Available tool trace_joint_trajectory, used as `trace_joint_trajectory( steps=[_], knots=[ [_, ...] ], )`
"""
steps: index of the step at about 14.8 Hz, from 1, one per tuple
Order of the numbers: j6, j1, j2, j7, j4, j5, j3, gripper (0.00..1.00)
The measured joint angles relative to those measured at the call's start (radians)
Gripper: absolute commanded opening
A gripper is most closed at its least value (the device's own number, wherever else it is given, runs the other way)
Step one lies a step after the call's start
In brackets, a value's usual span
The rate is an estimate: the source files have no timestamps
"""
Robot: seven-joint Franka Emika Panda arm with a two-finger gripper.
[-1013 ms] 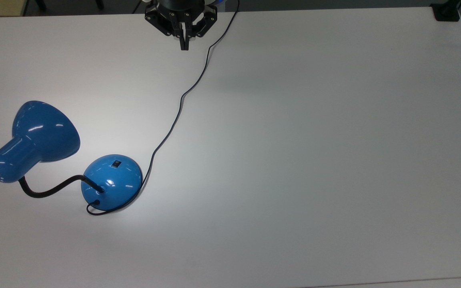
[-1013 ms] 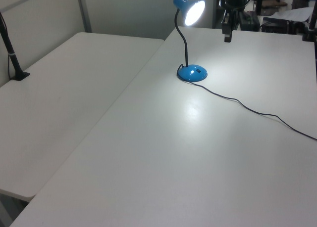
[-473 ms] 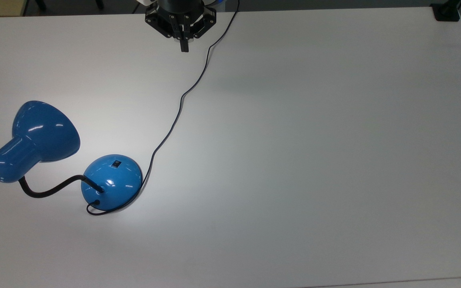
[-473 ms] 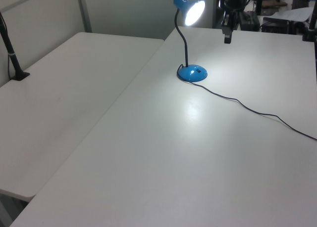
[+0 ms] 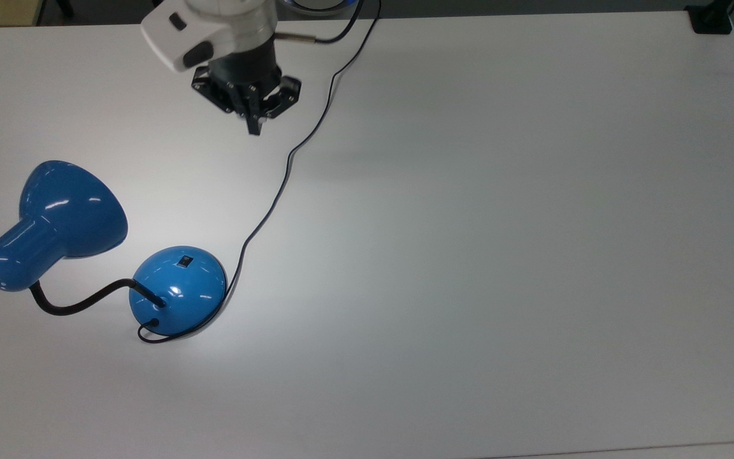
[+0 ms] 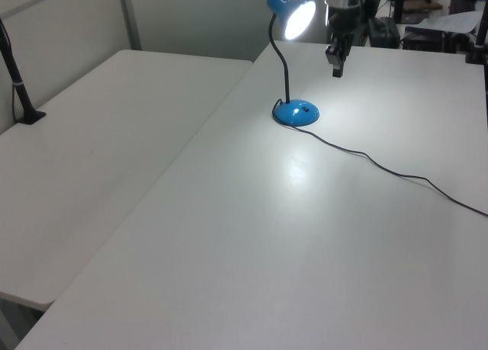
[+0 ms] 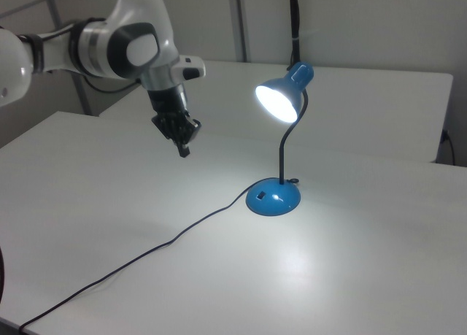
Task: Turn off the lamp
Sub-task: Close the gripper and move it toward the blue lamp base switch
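- The lamp (image 5: 179, 290) stands on the white table (image 5: 501, 223), its shade (image 7: 279, 99) lit and throwing a bright patch just beside the base.
- The rocker switch (image 5: 185, 260) on the base is untouched; pressing it remains.
- Beyond the base, well apart and raised, hangs the gripper (image 5: 253, 127), fingers together, holding nothing.

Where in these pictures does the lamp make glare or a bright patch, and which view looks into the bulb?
Right view: the lamp shade faces the camera, its opening blown out white. Left view: the opening also glows, with a bright patch on the table in front of the base. Top view: the shade is seen from behind, small highlights on it, pale pool beside the base.
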Motion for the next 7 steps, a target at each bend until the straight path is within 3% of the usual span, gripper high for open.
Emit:
trace_joint_trajectory(
  steps=[7],
  knots=[
    [0.231,-0.056,0.141,0.204,-0.025,-0.051,-0.001,0.0]
  ],
)
